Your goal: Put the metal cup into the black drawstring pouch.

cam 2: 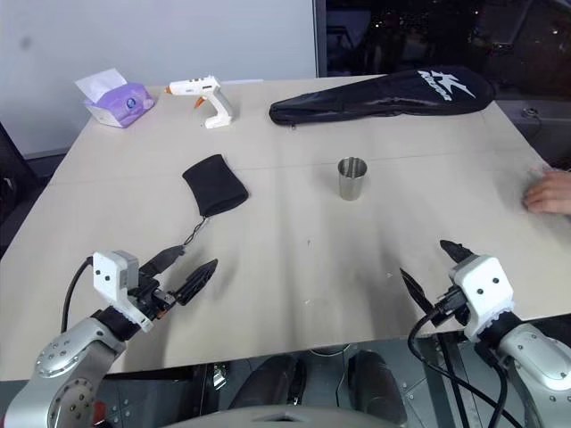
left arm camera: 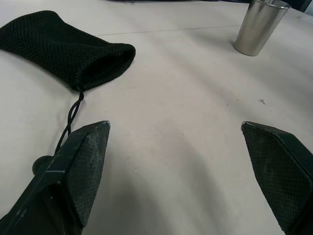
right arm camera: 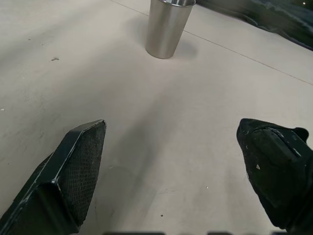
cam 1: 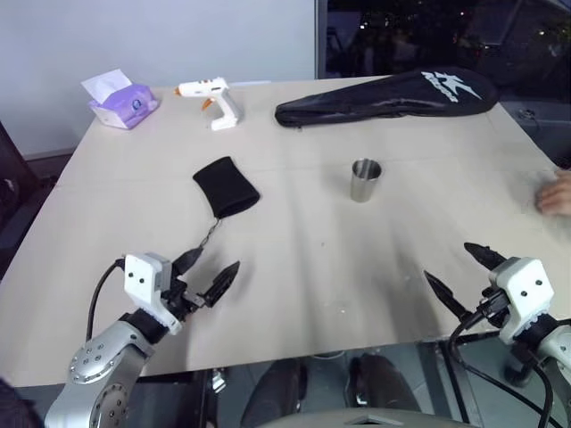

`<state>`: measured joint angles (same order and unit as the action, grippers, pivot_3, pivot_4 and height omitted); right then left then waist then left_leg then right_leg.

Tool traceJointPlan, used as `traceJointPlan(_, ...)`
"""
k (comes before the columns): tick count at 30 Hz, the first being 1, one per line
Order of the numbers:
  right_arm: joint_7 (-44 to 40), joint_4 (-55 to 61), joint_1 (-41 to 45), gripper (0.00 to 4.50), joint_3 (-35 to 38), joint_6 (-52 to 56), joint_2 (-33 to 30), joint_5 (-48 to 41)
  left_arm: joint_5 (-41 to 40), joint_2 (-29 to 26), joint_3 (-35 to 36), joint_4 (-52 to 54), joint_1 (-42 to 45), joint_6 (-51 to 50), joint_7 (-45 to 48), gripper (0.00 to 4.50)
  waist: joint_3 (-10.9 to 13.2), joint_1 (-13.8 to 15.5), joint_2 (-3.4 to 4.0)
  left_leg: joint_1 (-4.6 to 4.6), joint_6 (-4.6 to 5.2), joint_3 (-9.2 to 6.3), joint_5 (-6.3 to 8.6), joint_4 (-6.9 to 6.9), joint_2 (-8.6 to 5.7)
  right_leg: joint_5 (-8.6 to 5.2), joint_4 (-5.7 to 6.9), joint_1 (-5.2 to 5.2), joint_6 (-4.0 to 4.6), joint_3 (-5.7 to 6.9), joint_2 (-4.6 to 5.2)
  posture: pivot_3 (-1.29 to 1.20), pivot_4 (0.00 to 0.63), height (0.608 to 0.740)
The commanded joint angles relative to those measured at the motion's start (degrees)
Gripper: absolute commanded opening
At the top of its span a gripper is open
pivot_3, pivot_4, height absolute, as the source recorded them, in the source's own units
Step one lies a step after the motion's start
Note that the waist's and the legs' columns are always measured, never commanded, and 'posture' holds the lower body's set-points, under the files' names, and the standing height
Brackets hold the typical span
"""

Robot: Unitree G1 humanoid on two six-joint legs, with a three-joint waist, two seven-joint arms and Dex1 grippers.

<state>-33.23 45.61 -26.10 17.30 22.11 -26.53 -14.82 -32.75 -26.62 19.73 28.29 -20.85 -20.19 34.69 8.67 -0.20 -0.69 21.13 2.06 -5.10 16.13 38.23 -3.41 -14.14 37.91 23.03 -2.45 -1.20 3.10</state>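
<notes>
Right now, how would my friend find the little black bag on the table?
Start at the long black racket cover along the table's far edge. Come toward the middle, left of the metal cup: the black drawstring pouch lies flat there, small, soft, unlettered, trailing a thin cord.

Bare table (cam 1: 303, 259) lies between the cup (cam 1: 364, 180) and pouch (cam 1: 227, 186); a person's hand (cam 1: 558, 193) rests at the right edge.

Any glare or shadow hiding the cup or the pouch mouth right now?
Left eye view: the metal cup reads cleanly with soft highlights, no blown glare. Left wrist view: the black drawstring pouch shows its weave, but the mouth interior is dark. Right wrist view: soft shadows on the table, nothing hidden.
</notes>
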Motion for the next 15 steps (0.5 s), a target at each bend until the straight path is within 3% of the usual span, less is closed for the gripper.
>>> traceJointPlan(1,1.68,2.25,0.53,4.50,-0.24,-2.32,0.94,0.10,-0.63,-0.93,0.00,0.25,2.84,-0.16,0.05,4.48,0.00,0.01,0.00,0.00,0.00,0.00,0.00,0.00,0.00,0.00,0.00,0.00,0.00,0.00,0.00,0.00,0.150,0.740)
traceJointPlan(8,5.88,5.71,6.41,4.50,-6.76,0.65,1.58,1.52,2.59,-3.13,-1.81,-4.11,12.25,-1.61,-1.51,4.48,0.02,0.78,0.01,-0.01,0.00,-0.03,0.00,0.00,0.00,0.04,-0.03,-0.01,-0.05,0.08,0.00,0.00,0.150,0.740)
traceJointPlan(12,5.53,8.26,8.75,4.50,-9.55,2.65,0.32,0.36,9.28,-5.82,-4.57,-5.51,18.22,-2.48,-5.34,4.48,0.04,1.04,-0.01,0.05,-0.03,-0.09,0.00,-0.02,-0.01,0.05,-0.07,0.02,-0.04,0.14,0.00,0.00,0.150,0.740)
traceJointPlan(15,2.60,9.57,10.46,4.50,-10.96,3.59,-2.03,-2.68,17.71,-11.51,-11.02,-6.47,25.05,-9.52,-8.34,4.48,0.07,1.09,-0.05,0.08,-0.04,-0.16,0.00,-0.02,-0.05,0.05,-0.09,0.01,-0.05,0.21,0.01,0.00,0.150,0.740)
